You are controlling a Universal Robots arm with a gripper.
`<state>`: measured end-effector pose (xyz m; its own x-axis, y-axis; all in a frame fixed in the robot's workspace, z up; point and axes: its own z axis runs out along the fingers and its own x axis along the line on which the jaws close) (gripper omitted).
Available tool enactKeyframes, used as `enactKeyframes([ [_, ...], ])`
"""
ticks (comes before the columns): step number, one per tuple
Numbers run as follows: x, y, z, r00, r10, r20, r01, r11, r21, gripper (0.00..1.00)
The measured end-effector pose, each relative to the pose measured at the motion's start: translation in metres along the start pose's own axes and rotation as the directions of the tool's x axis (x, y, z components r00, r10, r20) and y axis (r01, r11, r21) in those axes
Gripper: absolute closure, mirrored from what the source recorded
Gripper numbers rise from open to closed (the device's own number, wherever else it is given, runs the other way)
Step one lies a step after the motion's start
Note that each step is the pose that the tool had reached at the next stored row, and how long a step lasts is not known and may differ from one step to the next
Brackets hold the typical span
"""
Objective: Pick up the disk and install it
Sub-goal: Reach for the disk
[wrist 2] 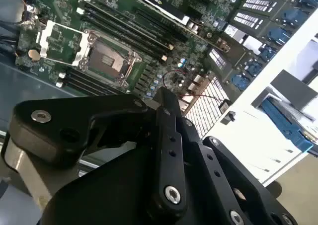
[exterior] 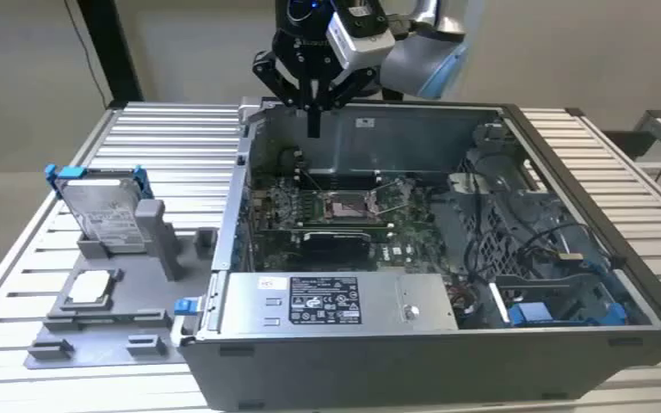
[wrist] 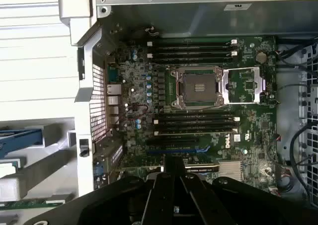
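The hand (exterior: 313, 129) hangs over the open computer case (exterior: 423, 366), above the motherboard (exterior: 302, 206), its fingers pressed together and gripping nothing. The disk (exterior: 103, 206) stands upright in a grey holder (exterior: 147, 303) on the desk (exterior: 169, 138), beside the case on the exterior view's left, well apart from the hand.

The disk (exterior: 103, 205) stands in a rack (exterior: 124, 298) beside the case (exterior: 423, 361).
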<state>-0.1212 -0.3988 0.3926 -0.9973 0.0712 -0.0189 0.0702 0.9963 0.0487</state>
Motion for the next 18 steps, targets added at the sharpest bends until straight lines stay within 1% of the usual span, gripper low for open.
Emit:
enactKeyframes([
  [9, 0.0, 0.0, 0.0, 1.0, 0.0, -0.0006, 0.0, 1.0, 0.0, 1.0],
  [18, 0.0, 0.0, 0.0, 1.0, 0.0, 0.0074, 0.0, 1.0, -0.0006, 1.0],
])
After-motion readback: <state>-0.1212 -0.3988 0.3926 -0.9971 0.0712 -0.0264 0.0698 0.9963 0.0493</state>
